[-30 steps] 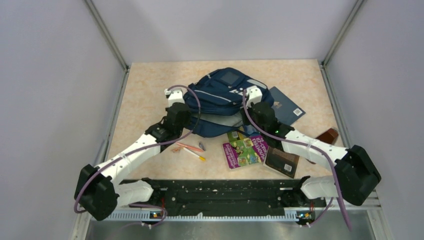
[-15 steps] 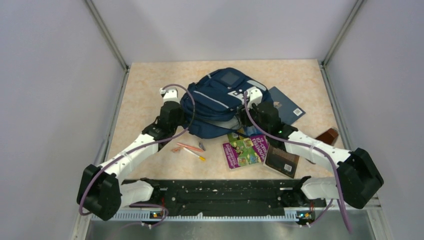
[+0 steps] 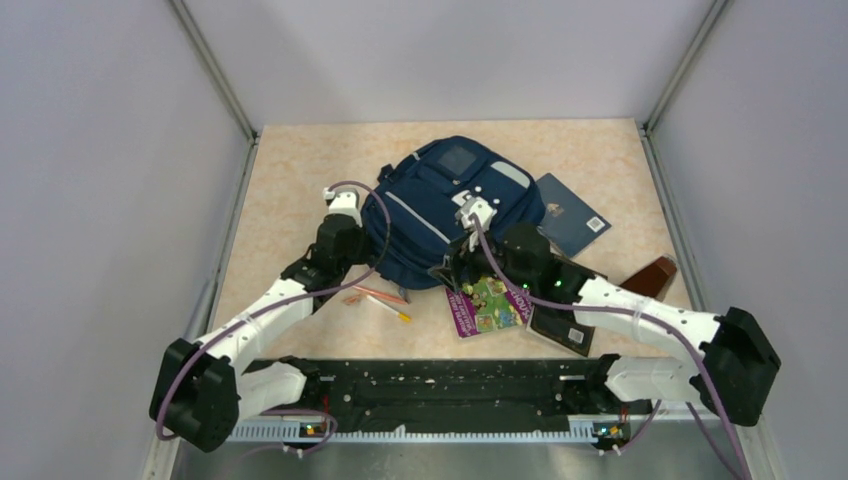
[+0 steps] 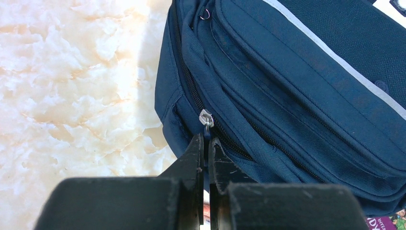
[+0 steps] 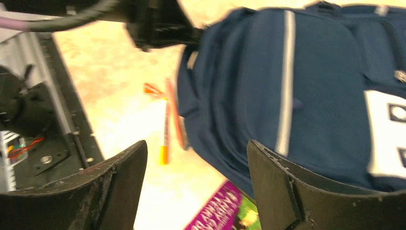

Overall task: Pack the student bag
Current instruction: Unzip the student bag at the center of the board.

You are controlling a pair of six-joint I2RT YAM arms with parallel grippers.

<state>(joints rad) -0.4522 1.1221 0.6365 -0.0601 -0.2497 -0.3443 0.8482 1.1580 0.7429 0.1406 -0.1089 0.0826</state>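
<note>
The student bag [image 3: 450,200], navy blue with grey-white stripes and white patches, lies flat in the middle of the table. My left gripper [image 3: 362,225] is at its left side. In the left wrist view it [image 4: 207,142] is shut on the blue zipper pull hanging from a metal slider [image 4: 206,118] on the bag [image 4: 297,81]. My right gripper [image 3: 452,270] hovers over the bag's near edge. In the right wrist view it [image 5: 196,146] stands open with nothing between its fingers, the bag [image 5: 311,96] to its right.
A purple picture book [image 3: 487,303] lies just in front of the bag, a brown notebook [image 3: 563,322] beside it. A dark blue book [image 3: 572,215] sits at the bag's right, a brown object [image 3: 655,272] further right. Orange pens [image 3: 385,300] lie front left.
My right gripper let go of the bag's right side, opened and swung to its near edge. The left gripper lowered the zipper pull; the bag settled flatter, its grey lining now hidden.
</note>
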